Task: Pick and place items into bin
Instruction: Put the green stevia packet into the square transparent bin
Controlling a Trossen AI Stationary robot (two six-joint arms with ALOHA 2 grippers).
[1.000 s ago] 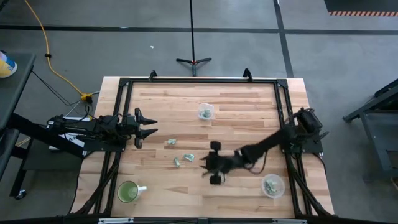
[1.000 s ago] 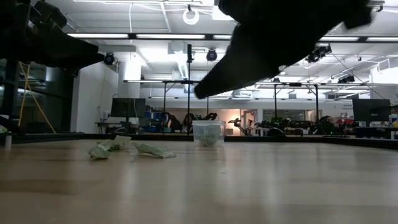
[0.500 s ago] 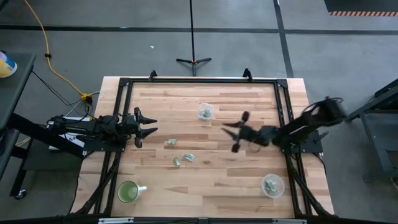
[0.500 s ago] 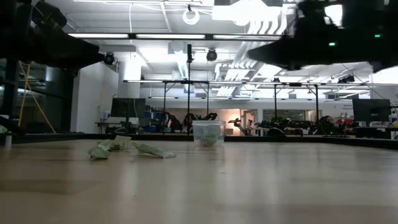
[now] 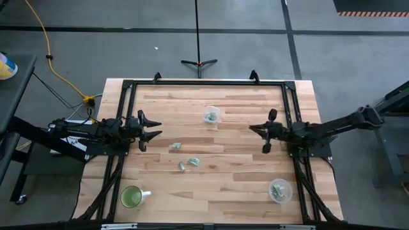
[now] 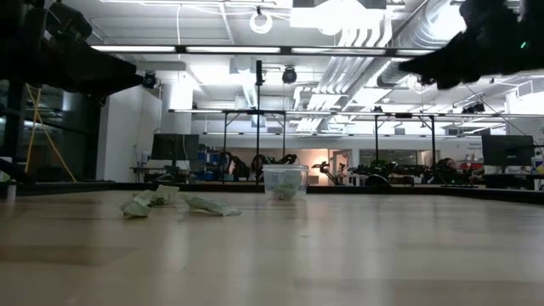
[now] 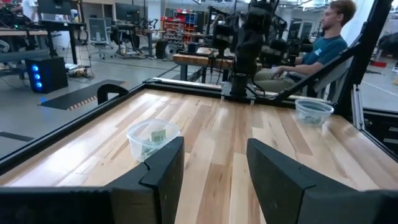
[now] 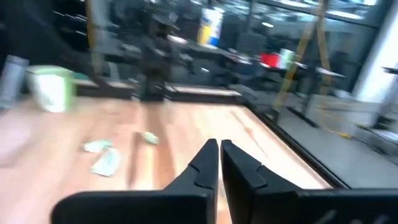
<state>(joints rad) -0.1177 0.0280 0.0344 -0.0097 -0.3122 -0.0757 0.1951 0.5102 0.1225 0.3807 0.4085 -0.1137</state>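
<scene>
Three pale green-and-white scraps [image 5: 176, 146] [image 5: 193, 161] [image 5: 182, 167] lie flat on the table left of centre; they also show as scraps [image 6: 208, 206] in the low view and scraps [image 8: 107, 162] in the right wrist view. A clear cup [image 5: 211, 115] toward the far side and a second clear cup [image 5: 280, 190] near the right front corner each hold scraps. My right gripper [image 5: 251, 129] [image 8: 219, 152] hangs shut over the table's right half, pointing left, away from the scraps. My left gripper [image 5: 158, 131] [image 7: 214, 168] waits open at the left edge.
A green mug with a white handle [image 5: 131, 197] stands near the left front corner. A black frame [image 5: 204, 82] runs round the table top. The far cup [image 7: 152, 137] sits ahead of the left gripper. A person [image 7: 323, 43] sits beyond the table's right side.
My right gripper has drawn back from beside the scraps at the table's middle toward the right edge and slightly toward the far edge, rising and turning as it went. The scraps, the cups and the left arm have stayed where they were.
</scene>
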